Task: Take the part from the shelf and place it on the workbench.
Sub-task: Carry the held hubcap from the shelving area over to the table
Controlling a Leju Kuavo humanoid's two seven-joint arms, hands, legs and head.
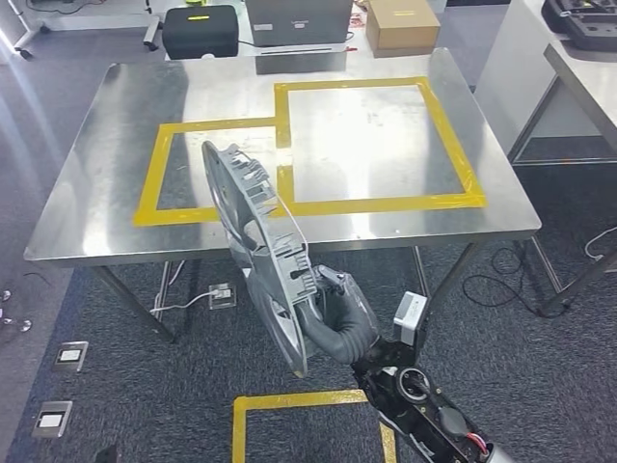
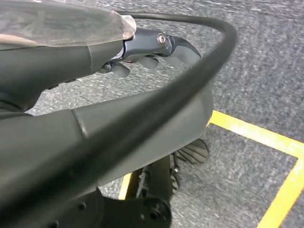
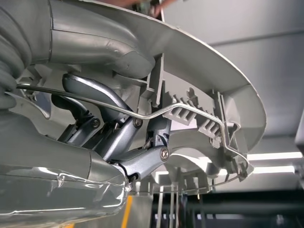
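A long grey moulded plastic part (image 1: 256, 241) with ribs and openings hangs tilted in front of the steel workbench (image 1: 102, 183), its upper end over the table's near edge. My right hand (image 1: 336, 311) grips the part's lower end from the right. In the right wrist view the fingers (image 3: 118, 128) curl into the ribbed inside of the part (image 3: 215, 95), with a thin wire clip across it. My left hand (image 2: 157, 45) hangs over the carpet, its fingers curled in with nothing held.
The workbench top carries two yellow taped rectangles (image 1: 371, 145). A black case (image 1: 200, 31) and a cardboard box (image 1: 402, 24) lie behind it. A second table (image 1: 582, 77) stands at the right. Yellow floor tape (image 1: 306, 405) marks the carpet; cables (image 1: 509, 280) run under the bench.
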